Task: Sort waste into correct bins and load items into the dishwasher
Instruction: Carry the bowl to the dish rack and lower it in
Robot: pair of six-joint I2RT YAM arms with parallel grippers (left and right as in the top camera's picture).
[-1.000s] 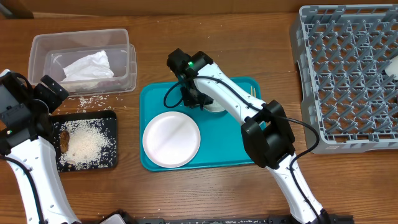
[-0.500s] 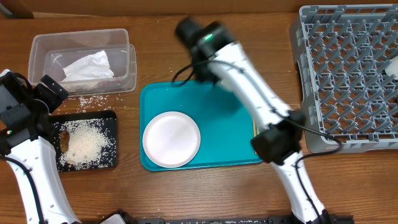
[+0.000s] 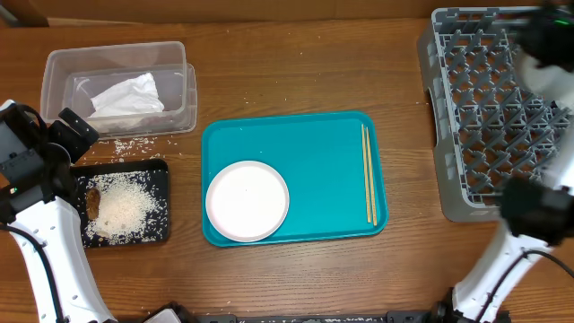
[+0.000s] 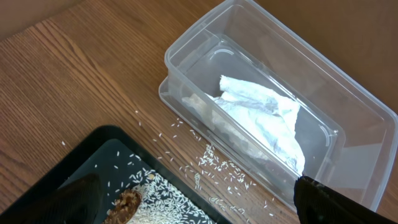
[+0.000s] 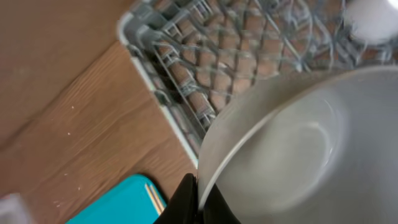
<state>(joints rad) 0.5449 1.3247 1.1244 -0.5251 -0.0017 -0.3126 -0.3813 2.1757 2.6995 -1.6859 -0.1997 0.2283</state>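
The right end effector [image 5: 198, 200] is clamped on the rim of a silvery bowl [image 5: 292, 155] with a white inside, held tilted over the corner of the grey dish rack [image 5: 205, 56]. A second ago it was down on the teal tray [image 3: 323, 144]. The bowl has since left the tray, where the chopsticks [image 3: 368, 175] and white plate [image 3: 247, 200] remain.

The left end effector [image 4: 196, 200] has not moved. Its fingers stand wide apart above the black tray [image 3: 152, 170], which holds rice [image 3: 121, 206] and a brown lump [image 4: 127, 202]. Just beside it, a crumpled napkin [image 3: 126, 94] lies in the clear tub [image 3: 117, 54], with loose grains scattered on the bench [image 3: 296, 72] between them.
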